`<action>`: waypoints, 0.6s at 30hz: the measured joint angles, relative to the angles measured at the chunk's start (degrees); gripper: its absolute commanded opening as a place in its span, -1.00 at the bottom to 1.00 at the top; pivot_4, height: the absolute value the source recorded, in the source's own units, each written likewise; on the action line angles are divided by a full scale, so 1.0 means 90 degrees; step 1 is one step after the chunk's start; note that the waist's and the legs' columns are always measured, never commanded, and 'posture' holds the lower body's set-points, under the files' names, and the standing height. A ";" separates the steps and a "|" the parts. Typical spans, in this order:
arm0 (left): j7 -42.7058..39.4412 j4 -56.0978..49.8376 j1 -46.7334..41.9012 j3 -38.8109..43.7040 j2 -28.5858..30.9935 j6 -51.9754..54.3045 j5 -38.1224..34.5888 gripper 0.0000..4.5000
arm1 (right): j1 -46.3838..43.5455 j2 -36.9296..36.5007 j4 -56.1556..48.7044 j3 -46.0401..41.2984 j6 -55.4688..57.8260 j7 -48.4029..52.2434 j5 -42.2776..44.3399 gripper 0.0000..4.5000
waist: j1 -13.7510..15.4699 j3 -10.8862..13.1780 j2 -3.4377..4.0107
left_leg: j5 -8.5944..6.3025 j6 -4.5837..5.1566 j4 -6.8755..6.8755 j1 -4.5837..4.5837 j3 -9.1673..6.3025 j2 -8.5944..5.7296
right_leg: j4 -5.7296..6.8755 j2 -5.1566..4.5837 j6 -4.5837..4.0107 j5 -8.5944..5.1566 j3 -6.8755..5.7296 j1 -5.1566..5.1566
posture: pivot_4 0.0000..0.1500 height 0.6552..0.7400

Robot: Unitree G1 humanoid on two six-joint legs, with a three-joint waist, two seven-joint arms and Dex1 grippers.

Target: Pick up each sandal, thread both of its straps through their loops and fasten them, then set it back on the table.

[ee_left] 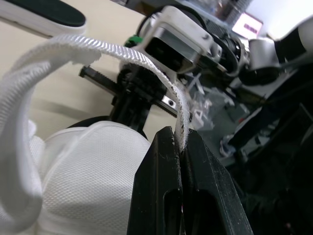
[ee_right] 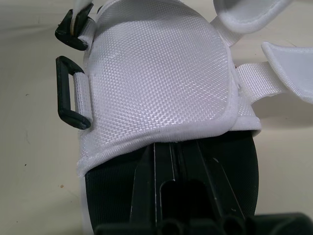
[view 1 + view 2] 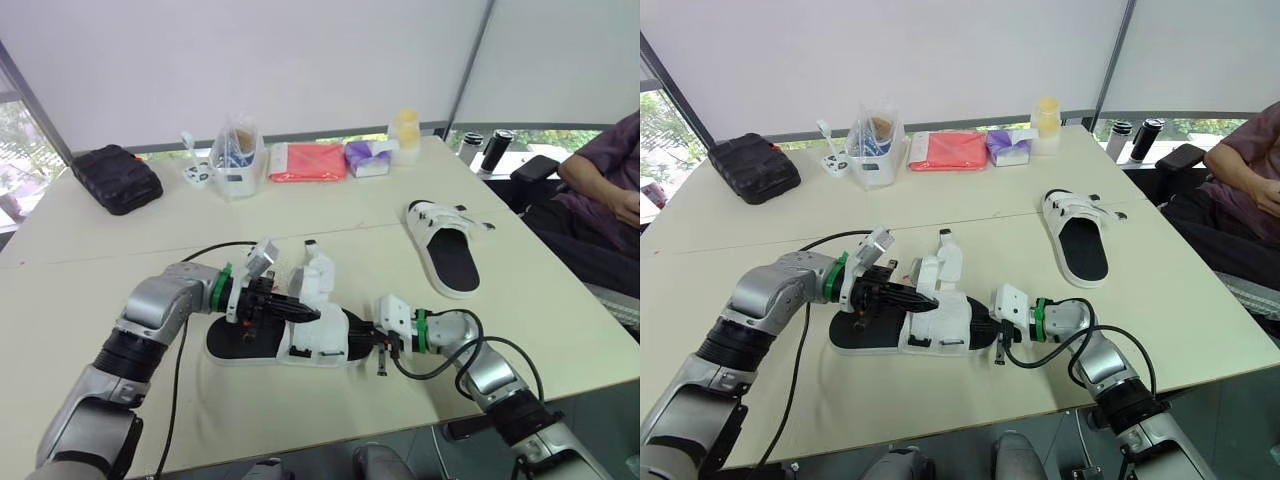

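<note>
Sandal lies on the table between both pincers. Left pincer pinches the strap end. Right pincer, fingers pressed together, seems tucked under the upper at the toe, gripping nothing I can make out. Hold the strap flat and untwisted, steer its tip squarely into the loop farther from the right pincer, and brace the toe.

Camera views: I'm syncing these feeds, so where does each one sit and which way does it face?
Left eye view: on the head, facing forward and down over the table; both arms reach the near sandal.
Right eye view: the head camera's other eye, same scene.
Left wrist view: looks along the left gripper, jaws shut on the strap.
Right wrist view: looks along the right gripper at the sandal's white upper.
Shared: all four show that sandal.
</note>
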 measured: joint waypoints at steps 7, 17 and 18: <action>-0.0051 -0.0037 0.0379 -0.0133 0.0002 -0.0205 0.0223 -0.99 | 0.0002 0.0005 -0.0001 0.0001 0.0000 -0.0012 0.0000 -1.00 | -0.0001 0.0001 -0.0001 | 0.0000 0.0000 0.0000 -0.0001 -0.0001 0.0002 | 0.0000 0.0001 -0.0001 -0.0001 0.0000 -0.0002 | 1.00 1.00; 0.0569 -0.0533 0.0893 0.0547 -0.0004 0.0356 -0.0272 -0.19 | 0.0021 0.0016 -0.0003 0.0023 -0.0001 -0.0017 0.0000 -1.00 | 0.0002 0.0008 -0.0007 | 0.0000 0.0000 -0.0004 -0.0001 -0.0004 0.0005 | 0.0000 -0.0003 -0.0004 -0.0003 -0.0001 -0.0002 | 1.00 1.00; 0.0723 -0.0693 0.0961 0.0747 0.0014 0.0481 -0.0386 0.03 | 0.0020 0.0017 -0.0003 0.0025 -0.0001 -0.0017 0.0000 -1.00 | -0.0003 0.0009 -0.0007 | 0.0000 0.0000 -0.0005 -0.0001 -0.0004 0.0006 | 0.0000 -0.0003 -0.0003 -0.0003 -0.0001 -0.0003 | 1.00 1.00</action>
